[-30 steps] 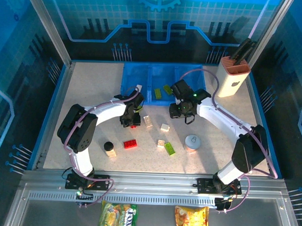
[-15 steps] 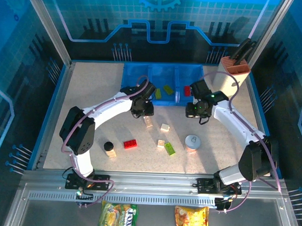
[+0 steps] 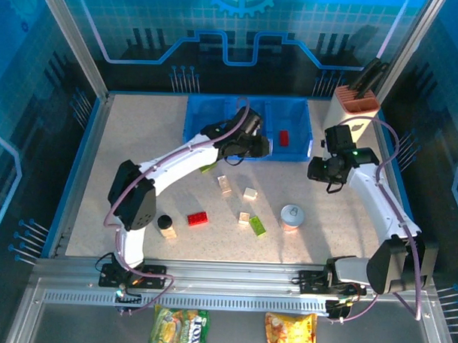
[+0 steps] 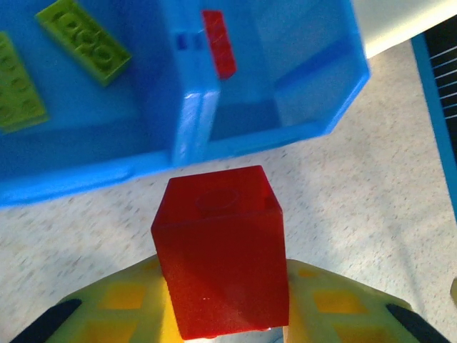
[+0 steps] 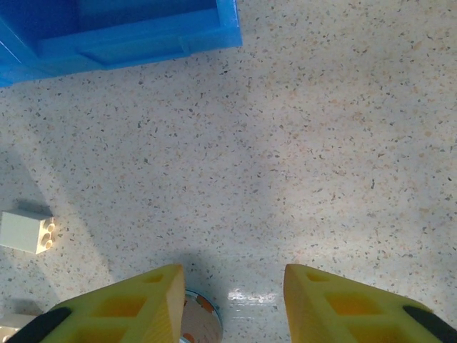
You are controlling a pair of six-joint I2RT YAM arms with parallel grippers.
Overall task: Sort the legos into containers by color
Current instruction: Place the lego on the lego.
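left claw [image 4: 221,309] clamps a red brick [image 4: 218,243] before the near wall of the tray [image 4: 285,128]; carry it right of the divider [image 4: 189,121], drop beside the red lego [image 4: 218,43]; right claw [image 5: 232,296] wide, empty

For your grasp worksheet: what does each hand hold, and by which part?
Left hand grips a red lego by its near end; right hand holds nothing.

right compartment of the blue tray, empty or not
Not empty: one red brick lies flat on the floor of the right compartment; the rest of that floor looks bare.
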